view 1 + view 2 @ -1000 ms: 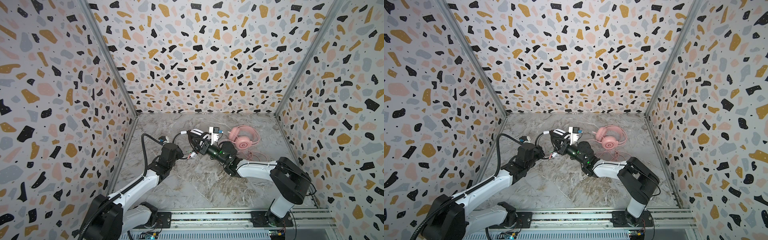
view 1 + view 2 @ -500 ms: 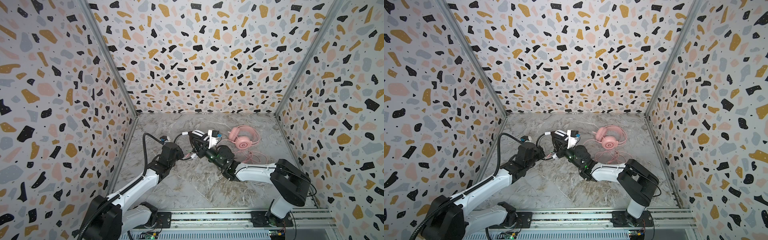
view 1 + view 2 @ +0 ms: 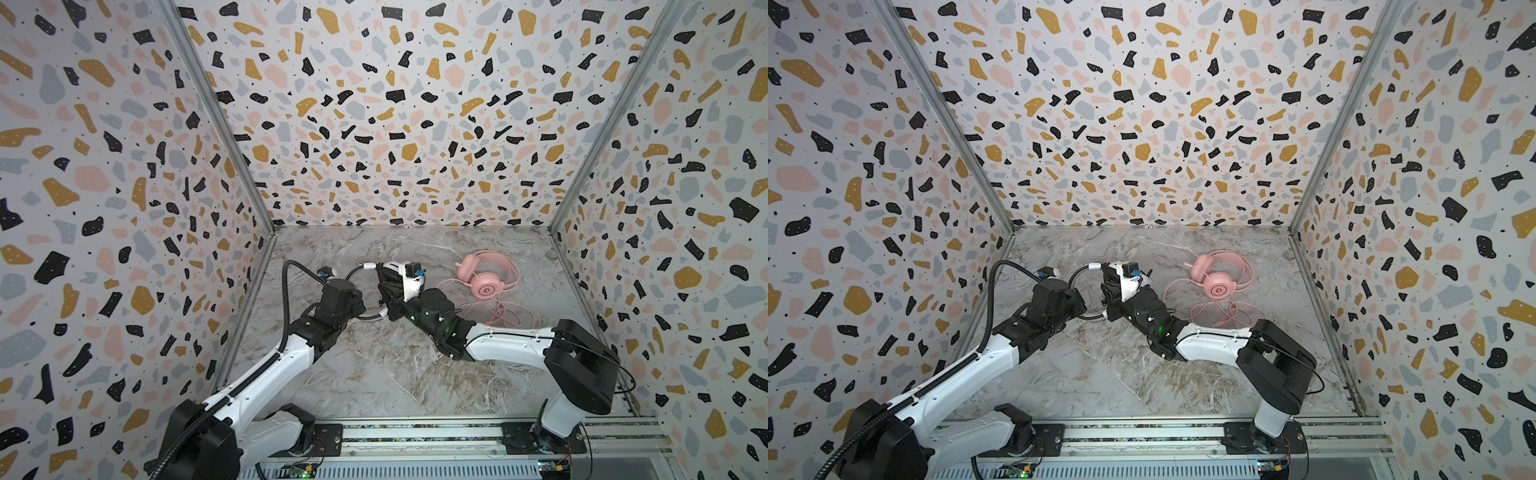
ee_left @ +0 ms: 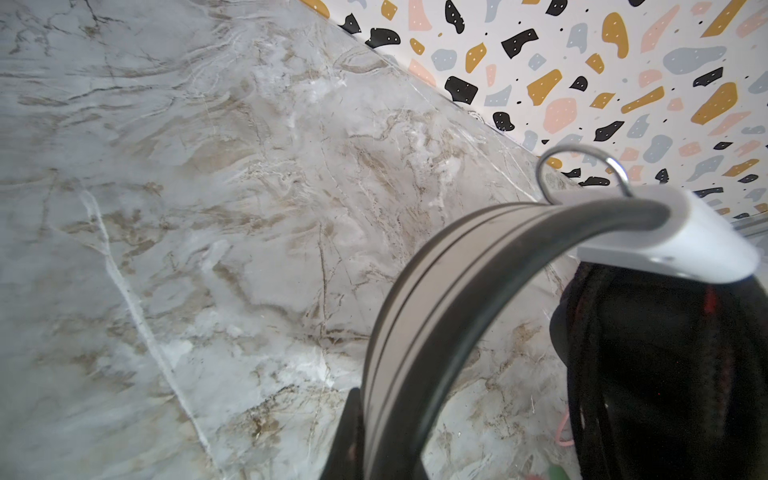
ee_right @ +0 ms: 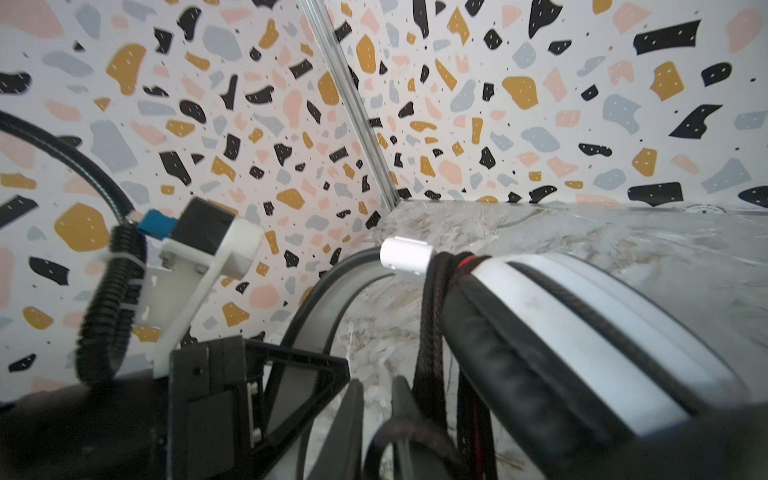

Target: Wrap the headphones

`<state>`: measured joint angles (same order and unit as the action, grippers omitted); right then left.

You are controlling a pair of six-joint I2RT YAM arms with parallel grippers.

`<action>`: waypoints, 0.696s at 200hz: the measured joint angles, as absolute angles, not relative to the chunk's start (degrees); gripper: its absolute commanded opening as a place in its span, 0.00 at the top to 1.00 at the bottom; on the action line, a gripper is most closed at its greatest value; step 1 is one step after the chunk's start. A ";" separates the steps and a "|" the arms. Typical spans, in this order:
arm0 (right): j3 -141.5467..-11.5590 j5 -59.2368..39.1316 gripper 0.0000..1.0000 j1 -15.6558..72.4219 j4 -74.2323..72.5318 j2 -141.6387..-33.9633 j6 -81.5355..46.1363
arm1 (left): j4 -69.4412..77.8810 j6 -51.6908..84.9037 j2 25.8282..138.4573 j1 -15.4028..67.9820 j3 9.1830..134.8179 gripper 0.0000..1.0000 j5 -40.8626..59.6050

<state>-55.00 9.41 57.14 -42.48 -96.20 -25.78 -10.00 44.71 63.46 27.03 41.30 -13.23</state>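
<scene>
Left fingers [image 4: 345, 436] pinch the white-and-black headset [image 5: 582, 332] by its headband [image 4: 436, 291]; right fingers [image 5: 351, 419], slightly spread, sit beside the wound cable [image 5: 430, 332]. Risk: ungripped turns may slacken and uncoil.

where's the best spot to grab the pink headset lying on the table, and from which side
Grip the pink headset at the middle of its headband, coming straight down from above. It lies flat, so the thin band arcs clear on its far right, while the round earcups look too wide and the loose cable sprawls on the near side.
</scene>
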 measured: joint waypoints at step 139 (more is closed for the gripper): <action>-84.23 -7.88 0.59 56.45 11.14 -101.73 -17.93 | -14.68 41.69 65.49 21.74 45.91 1.00 -7.70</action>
